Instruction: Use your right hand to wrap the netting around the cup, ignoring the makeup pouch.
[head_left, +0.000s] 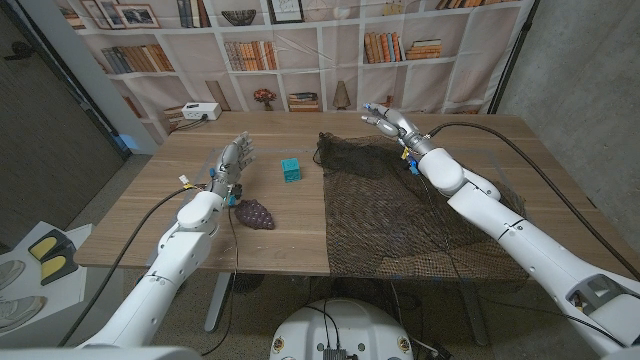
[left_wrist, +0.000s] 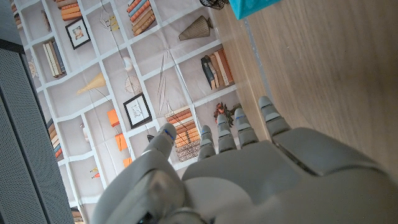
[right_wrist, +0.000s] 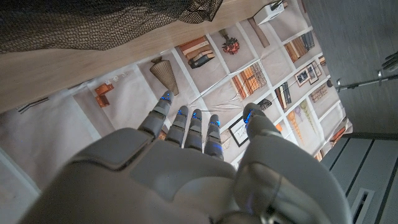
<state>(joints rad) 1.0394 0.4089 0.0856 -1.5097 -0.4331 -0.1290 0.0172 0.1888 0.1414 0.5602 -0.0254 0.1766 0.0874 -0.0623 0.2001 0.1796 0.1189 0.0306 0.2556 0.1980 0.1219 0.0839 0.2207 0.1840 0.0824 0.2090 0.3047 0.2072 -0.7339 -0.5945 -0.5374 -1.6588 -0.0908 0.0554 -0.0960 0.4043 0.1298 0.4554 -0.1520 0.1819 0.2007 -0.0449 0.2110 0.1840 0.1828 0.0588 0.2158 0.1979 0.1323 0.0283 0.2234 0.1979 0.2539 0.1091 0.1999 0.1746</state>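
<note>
Wooden bench (head_left: 280, 235): teal cup (head_left: 290, 170) at centre, just left of dark netting (head_left: 400, 210) spread over right half, front edge hanging off. Purple makeup pouch (head_left: 255, 214) near left hand (head_left: 232, 165). Left hand empty, fingers apart. Right hand (head_left: 392, 122) above netting's far edge, fingers spread, holding nothing. Cup cut off in left wrist view.

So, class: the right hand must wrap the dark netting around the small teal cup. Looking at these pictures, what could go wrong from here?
1. The small teal cup stands on bare wood beside the dark mesh netting; dragged netting may topple it.
2. Netting hangs over the wooden table front edge and might slide off.
3. The right hand, open above the far edge, may snag fingers in mesh.
</note>
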